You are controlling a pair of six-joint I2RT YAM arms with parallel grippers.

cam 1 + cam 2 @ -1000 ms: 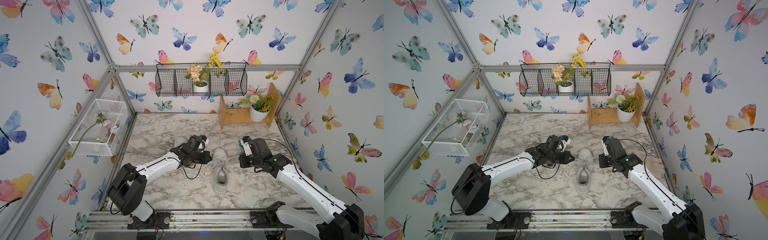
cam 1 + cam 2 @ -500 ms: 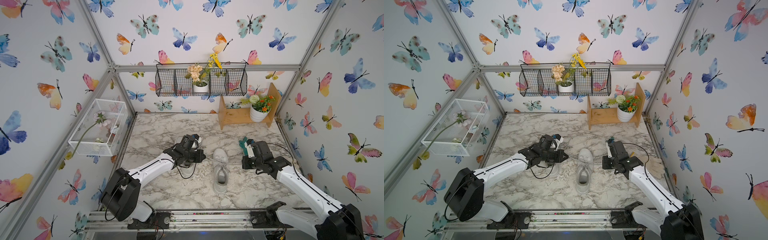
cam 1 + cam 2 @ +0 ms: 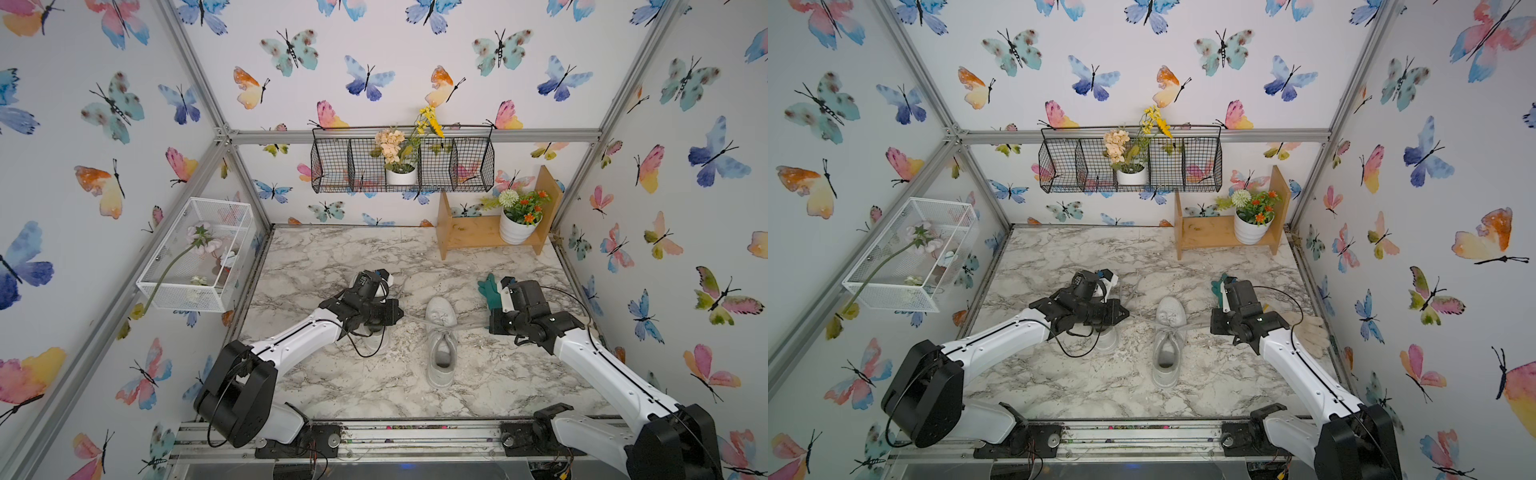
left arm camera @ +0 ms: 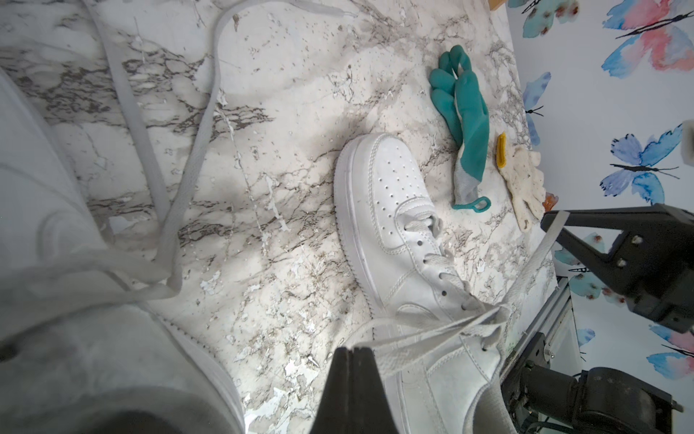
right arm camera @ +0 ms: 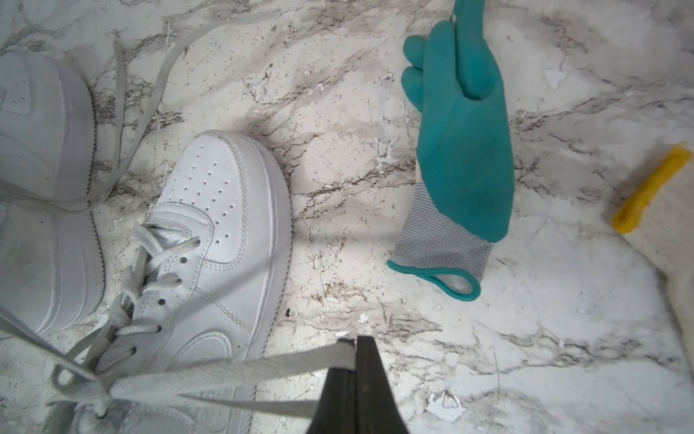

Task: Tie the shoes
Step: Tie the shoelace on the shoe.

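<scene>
One white shoe lies mid-table, toe toward the back wall. The second shoe is mostly hidden under my left arm; it fills the near side of the left wrist view. My left gripper is shut on a lace loop of the middle shoe. On the shoe's other side, my right gripper is shut on the opposite lace loop. Both laces run taut from a crossing over the tongue.
A teal glove lies just behind my right gripper. A cream glove with a yellow cuff lies by the right wall. At the back right stands a wooden shelf with a potted plant. A white wire basket hangs on the left wall.
Both grippers have drawn apart, the left one leftward and the right one rightward. The laces between them and the middle shoe are stretched tighter.
</scene>
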